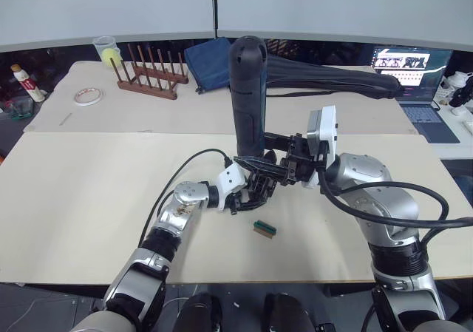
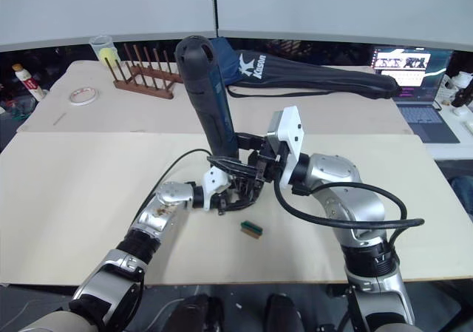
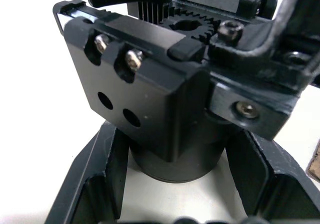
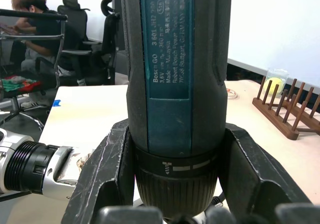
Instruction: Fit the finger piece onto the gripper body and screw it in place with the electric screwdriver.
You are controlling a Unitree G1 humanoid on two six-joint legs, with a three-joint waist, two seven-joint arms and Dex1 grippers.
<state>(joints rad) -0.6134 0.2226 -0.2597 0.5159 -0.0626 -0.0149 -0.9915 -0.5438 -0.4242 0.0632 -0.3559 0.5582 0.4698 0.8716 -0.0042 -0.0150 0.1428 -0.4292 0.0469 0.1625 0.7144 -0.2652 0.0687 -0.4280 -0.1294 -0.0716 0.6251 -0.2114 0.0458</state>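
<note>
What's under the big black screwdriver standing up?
The gripper body, held by the left end effector, sits beneath the electric screwdriver. The bit tip and screw are hidden.

Setting: office/lab workspace. You've got beige worktables (image 1: 89, 199), wooden peg rack (image 1: 151, 77) far left w/ tape roll (image 1: 88, 95), open laptop (image 1: 411, 73) far right, office chairs (image 4: 80, 39) and a seated person (image 4: 30, 9) beyond, grey partition panels (image 1: 111, 7).

You get even, bright overhead light across the table (image 1: 89, 199), with only soft, short shadows under the arms. In the left wrist view, glare washes the tabletop nearly white behind the gripper body (image 3: 150, 109), whose nearest edges are soft. The electric screwdriver (image 4: 172, 84) is sharp; the room behind it blurs.
</note>
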